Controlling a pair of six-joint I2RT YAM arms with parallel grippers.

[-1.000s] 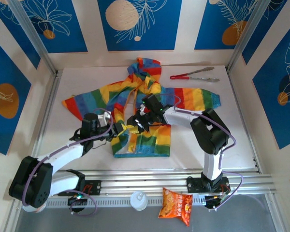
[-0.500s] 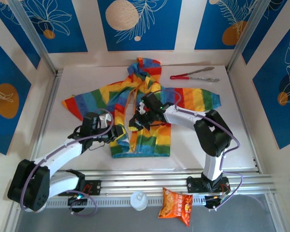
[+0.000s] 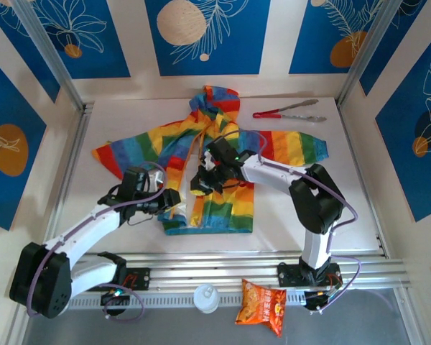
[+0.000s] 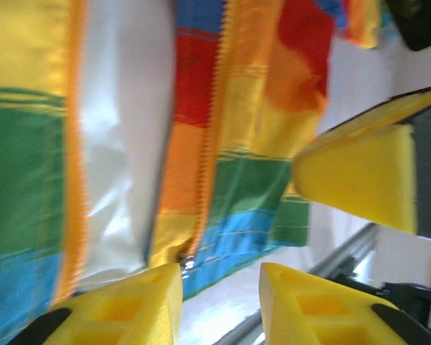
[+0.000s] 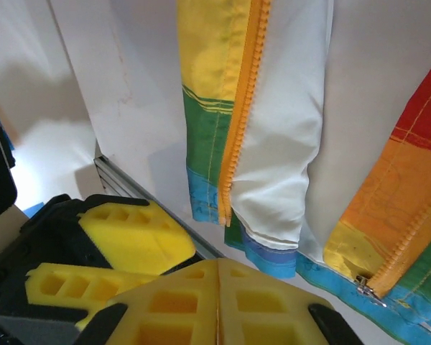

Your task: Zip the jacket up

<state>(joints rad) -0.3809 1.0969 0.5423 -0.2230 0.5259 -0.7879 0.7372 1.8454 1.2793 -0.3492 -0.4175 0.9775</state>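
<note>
On the table (image 3: 359, 215), the jacket (image 3: 223, 205) hem lies beside parted left gripper (image 3: 172, 199), under closed right gripper (image 3: 199, 185).

Rainbow-striped jacket (image 3: 226, 210) lies spread, zipper (image 5: 238, 140) open.

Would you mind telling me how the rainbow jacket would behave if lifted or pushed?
Probably floppy: the jacket lies creased, its white lining rumpled, so it would likely sag from a single grip. It looks like thin, light cloth. Pushed, it would likely bunch on the table rather than slide, as the folds at its hem suggest.
</note>
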